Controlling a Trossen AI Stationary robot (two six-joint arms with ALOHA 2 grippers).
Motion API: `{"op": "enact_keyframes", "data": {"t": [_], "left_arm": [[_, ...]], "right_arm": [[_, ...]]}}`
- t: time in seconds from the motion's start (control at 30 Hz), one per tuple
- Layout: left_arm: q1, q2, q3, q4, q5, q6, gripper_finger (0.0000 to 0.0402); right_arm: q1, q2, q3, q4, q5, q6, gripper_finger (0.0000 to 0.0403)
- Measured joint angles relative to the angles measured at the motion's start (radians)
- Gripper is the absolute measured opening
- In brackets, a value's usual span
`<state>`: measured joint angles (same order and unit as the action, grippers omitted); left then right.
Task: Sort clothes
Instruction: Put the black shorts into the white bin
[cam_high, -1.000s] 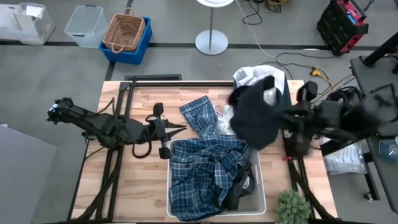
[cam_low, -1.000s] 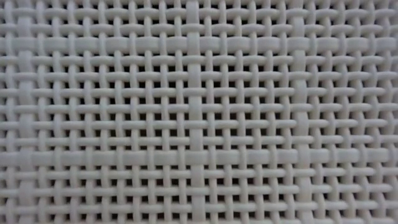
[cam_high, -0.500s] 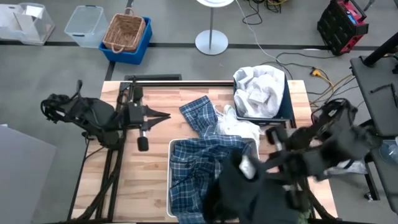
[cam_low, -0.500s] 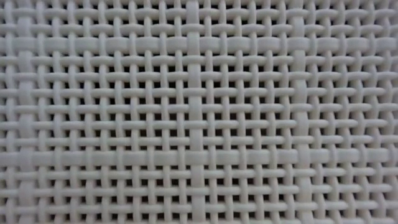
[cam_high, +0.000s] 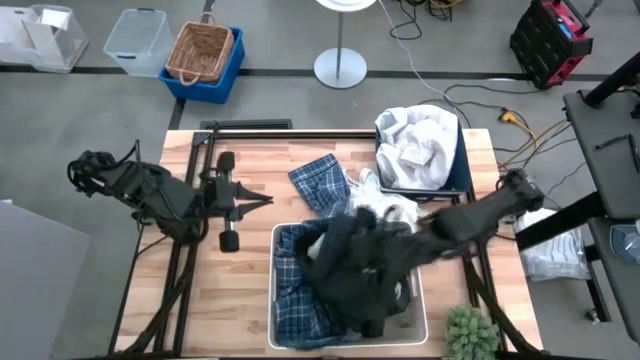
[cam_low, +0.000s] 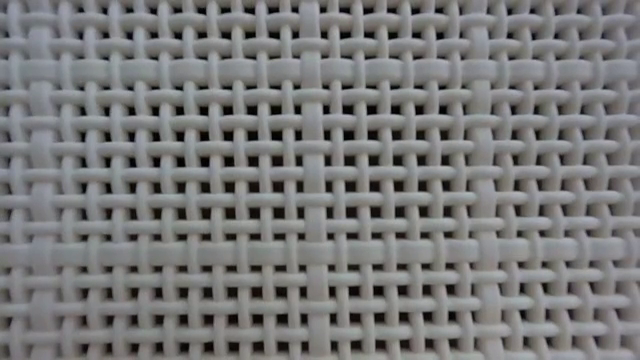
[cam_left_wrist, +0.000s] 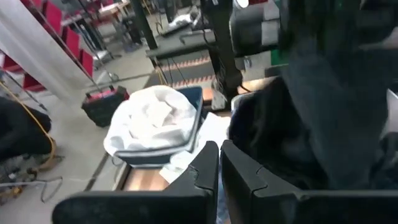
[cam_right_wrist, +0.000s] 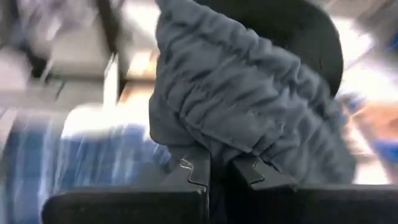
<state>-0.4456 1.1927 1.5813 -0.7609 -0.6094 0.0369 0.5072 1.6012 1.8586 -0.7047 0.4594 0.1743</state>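
My right gripper (cam_high: 412, 240) (cam_right_wrist: 214, 165) is shut on a dark grey garment (cam_high: 352, 265) over the white bin (cam_high: 423, 318). Blue-and-white plaid cloth (cam_high: 290, 295) lies in that bin, and another plaid piece (cam_high: 320, 182) lies on the table beyond it, beside a white cloth (cam_high: 388, 207). The navy bin (cam_high: 462, 178) at the far right holds white clothes (cam_high: 418, 140). My left gripper (cam_high: 262, 200) (cam_left_wrist: 219, 163) is shut and empty at the table's left, above the wood. The low view shows only the white bin's woven wall (cam_low: 320, 180). My right gripper pinches a gathered, wrinkled fold of the dark garment (cam_right_wrist: 214, 146) between its two fingers; several layers bunch there. The arm comes in slanting from the table's right. The garment droops from the fingers, its bulk spread over the plaid cloth in the white bin (cam_high: 345, 285).
A small green plant (cam_high: 470, 335) stands at the table's near right corner. Bare wood (cam_high: 225, 290) lies left of the white bin. A black frame bar (cam_high: 300, 133) runs along the far edge. Baskets and boxes stand on the floor beyond the table.
My right gripper has carried the dark garment from high near the navy bin toward the near edge, then left and down over the white bin, where the garment now droops onto the plaid cloth. My left gripper has drawn back a little toward the table's left edge.
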Motion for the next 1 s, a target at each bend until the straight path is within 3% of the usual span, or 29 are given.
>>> {"op": "enact_keyframes", "data": {"t": [0.1, 0.4, 0.6, 0.8, 1.0], "left_arm": [[-0.019, 0.0, -0.039, 0.005, 0.0, -0.027, 0.0], [-0.064, 0.002, -0.197, 0.081, 0.001, -0.065, 0.0], [-0.066, 0.002, -0.249, 0.108, -0.007, -0.068, 0.0], [-0.066, 0.0, -0.262, 0.112, -0.056, -0.038, 0.0], [-0.065, -0.001, -0.238, 0.105, -0.131, -0.026, 0.0]], "right_arm": [[-0.043, 0.053, -0.091, -0.018, -0.192, 0.068, 0.0012], [-0.101, 0.225, -0.258, 0.115, -0.331, 0.223, 0.0012], [-0.109, 0.267, -0.253, 0.127, -0.339, 0.191, 0.0013], [-0.108, 0.199, -0.242, 0.097, -0.337, 0.182, 0.0018], [-0.092, 0.087, -0.206, 0.07, -0.336, 0.193, 0.0083]]}}
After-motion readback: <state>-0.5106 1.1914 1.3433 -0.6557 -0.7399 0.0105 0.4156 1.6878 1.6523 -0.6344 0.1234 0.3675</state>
